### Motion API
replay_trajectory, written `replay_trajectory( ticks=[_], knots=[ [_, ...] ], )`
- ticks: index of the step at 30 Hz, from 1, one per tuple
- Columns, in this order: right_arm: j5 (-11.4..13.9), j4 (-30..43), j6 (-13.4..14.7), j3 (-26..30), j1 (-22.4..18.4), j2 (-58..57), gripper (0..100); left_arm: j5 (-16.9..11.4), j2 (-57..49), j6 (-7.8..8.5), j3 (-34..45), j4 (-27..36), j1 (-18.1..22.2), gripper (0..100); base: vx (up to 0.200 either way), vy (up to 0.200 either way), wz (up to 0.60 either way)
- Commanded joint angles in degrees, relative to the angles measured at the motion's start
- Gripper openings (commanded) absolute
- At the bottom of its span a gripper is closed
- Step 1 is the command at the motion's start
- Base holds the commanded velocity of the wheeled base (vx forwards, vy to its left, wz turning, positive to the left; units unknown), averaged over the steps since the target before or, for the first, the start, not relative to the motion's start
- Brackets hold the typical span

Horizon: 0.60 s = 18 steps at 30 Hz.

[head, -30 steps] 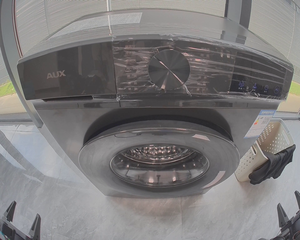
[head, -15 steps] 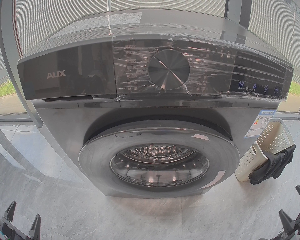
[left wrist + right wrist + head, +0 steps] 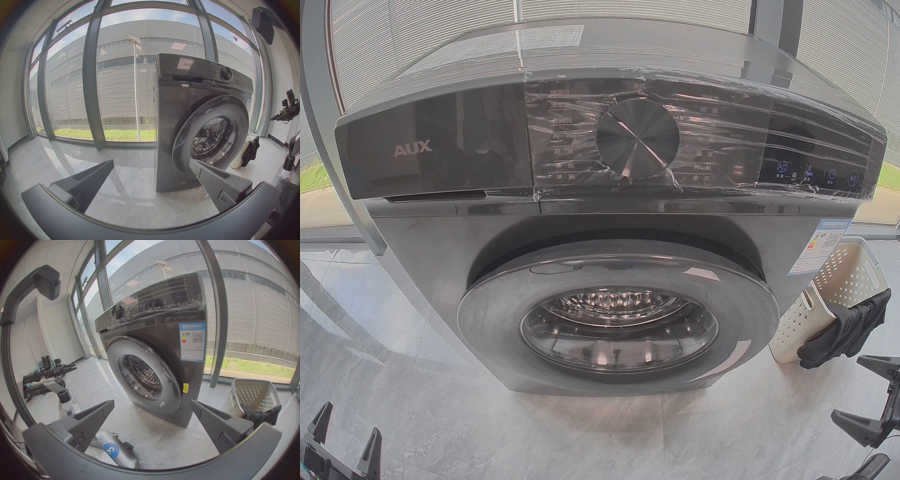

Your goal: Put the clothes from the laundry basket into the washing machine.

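As the right tool [image 3: 845, 387], wide and empty, rises beside the washing machine [image 3: 612, 219], the garment [image 3: 850, 331] on the basket [image 3: 850, 275] seems next

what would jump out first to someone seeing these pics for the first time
The big grey washing machine stands straight ahead, its round door shut. On the floor to its right stands a white laundry basket with a dark garment draped over its front rim. The left gripper sits open at the near left, and the right gripper is open just in front of the basket.
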Motion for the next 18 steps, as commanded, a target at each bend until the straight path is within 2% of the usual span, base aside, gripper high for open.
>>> replay_trajectory(
  ticks=[1,5,18],
  knots=[
    [0.9,-6.2,-0.5,-2.3,3.2,16.1,100,-0.1,-0.9,0.01,0.8,0.0,0.0,100,0.0,0.0,0.0],
    [0.6,-10.6,-0.5,-4.3,3.6,23.3,100,-0.1,-0.9,0.01,0.8,0.0,0.0,100,0.0,0.0,0.0],
    [0.3,-18.0,0.3,-9.1,4.4,38.4,100,0.0,-0.9,-0.07,0.8,0.0,0.0,100,0.0,0.0,0.0]
  ],
)
